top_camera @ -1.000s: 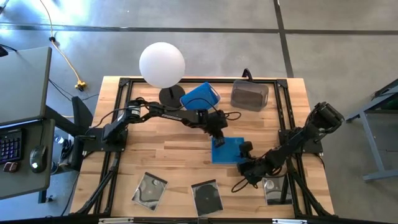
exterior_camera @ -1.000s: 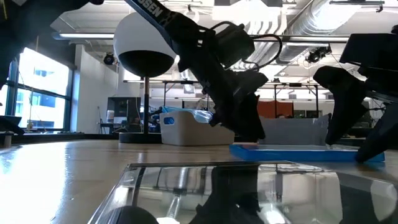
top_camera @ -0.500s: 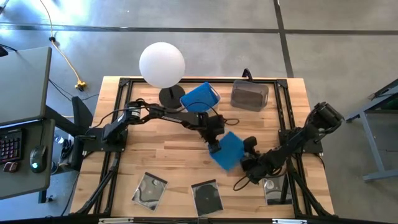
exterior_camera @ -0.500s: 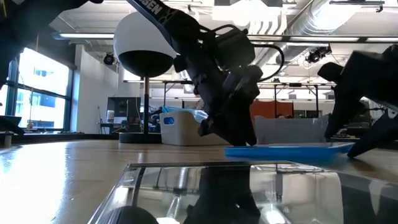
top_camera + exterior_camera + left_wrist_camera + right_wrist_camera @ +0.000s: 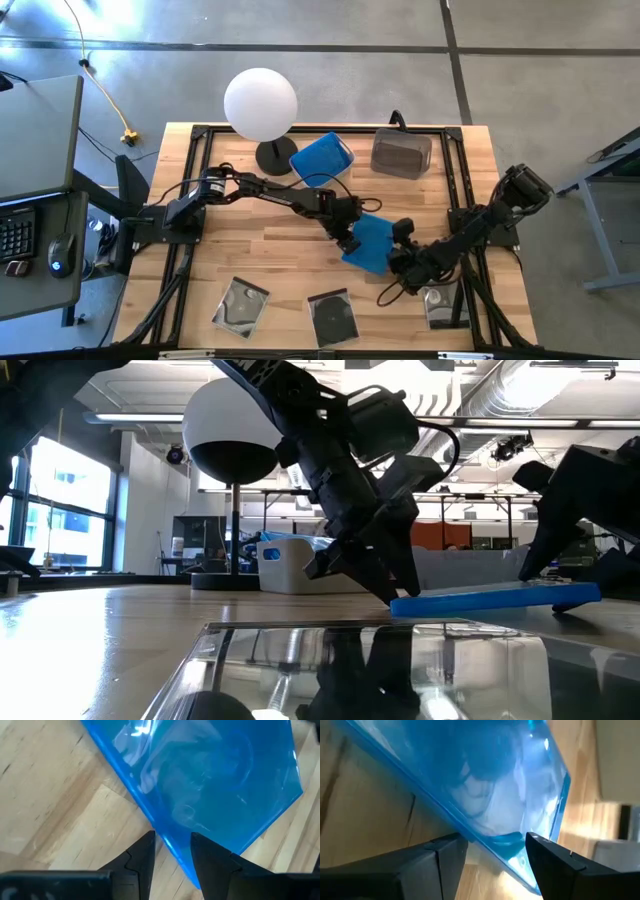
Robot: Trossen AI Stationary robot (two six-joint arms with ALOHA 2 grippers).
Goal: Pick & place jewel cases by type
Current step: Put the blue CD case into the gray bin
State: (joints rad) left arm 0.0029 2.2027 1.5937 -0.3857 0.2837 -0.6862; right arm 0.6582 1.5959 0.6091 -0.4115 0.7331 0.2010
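Near the middle of the wooden table (image 5: 260,230), a translucent blue jewel case (image 5: 368,243) was held between the two arms. The left gripper (image 5: 348,240) had its fingers on the case's edge on the side toward the left arm; in the left wrist view the two dark fingers (image 5: 141,861) stood on either side of the blue edge, closed on it. The right gripper (image 5: 403,262) was at the opposite edge of the same case, and in the right wrist view its fingers (image 5: 442,855) also gripped the blue plastic between them. In the low view the case (image 5: 495,600) was lifted a little above the table, nearly flat, slightly tilted — one end at the left gripper (image 5: 395,595), the other end at the right gripper (image 5: 560,575).

At the back of the table stood a light grey tub with something blue in it and, beside it, a grey tub. A lamp with a white round shade (image 5: 260,104) stood next to the light grey tub.

Along the front edge lay three clear jewel cases with dark insides, well apart from each other: one toward the left (image 5: 240,304), one in the middle (image 5: 332,316), and one toward the right (image 5: 442,305) — this last one was partly covered by the right arm.
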